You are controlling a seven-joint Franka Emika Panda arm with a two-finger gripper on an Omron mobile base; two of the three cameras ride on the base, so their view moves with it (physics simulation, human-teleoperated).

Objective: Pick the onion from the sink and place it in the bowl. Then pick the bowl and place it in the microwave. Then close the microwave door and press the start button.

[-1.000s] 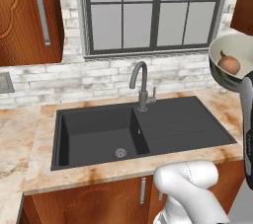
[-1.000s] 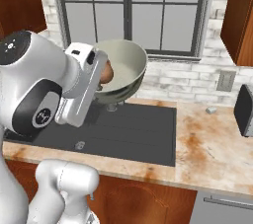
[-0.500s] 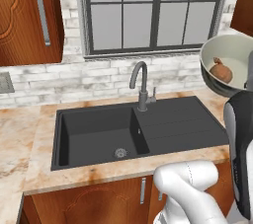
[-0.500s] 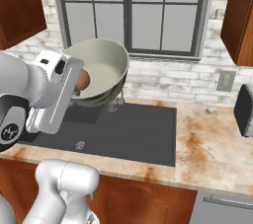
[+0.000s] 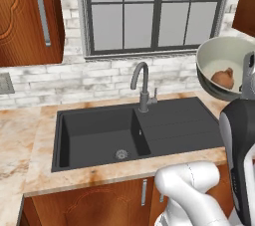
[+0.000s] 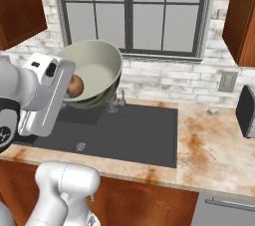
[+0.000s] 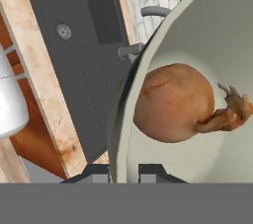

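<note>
The cream bowl (image 6: 99, 68) hangs tilted in the air above the sink's drainboard, and my gripper (image 6: 65, 89) is shut on its rim. The brown onion (image 6: 75, 86) rests inside it against the lower wall. In the left base view the bowl (image 5: 219, 63) and the onion (image 5: 222, 78) are at the right edge, beside my hand. The hand view has the onion (image 7: 174, 102) close up inside the bowl (image 7: 217, 35), with my gripper (image 7: 124, 172) clamped over the rim. Below lies the dark sink (image 5: 99, 135) with an empty basin. The microwave is out of view.
A grey curved faucet (image 5: 142, 84) stands behind the sink, just below the bowl's height. The window (image 5: 154, 11) and brick wall are behind it. On the marble counter (image 6: 214, 155) to the right stand a dark appliance (image 6: 246, 111) and a small grey object (image 6: 212, 111).
The bowl with the onion has swung left across both base views, the hand turning with it. It has kept moving left in the last half second.
</note>
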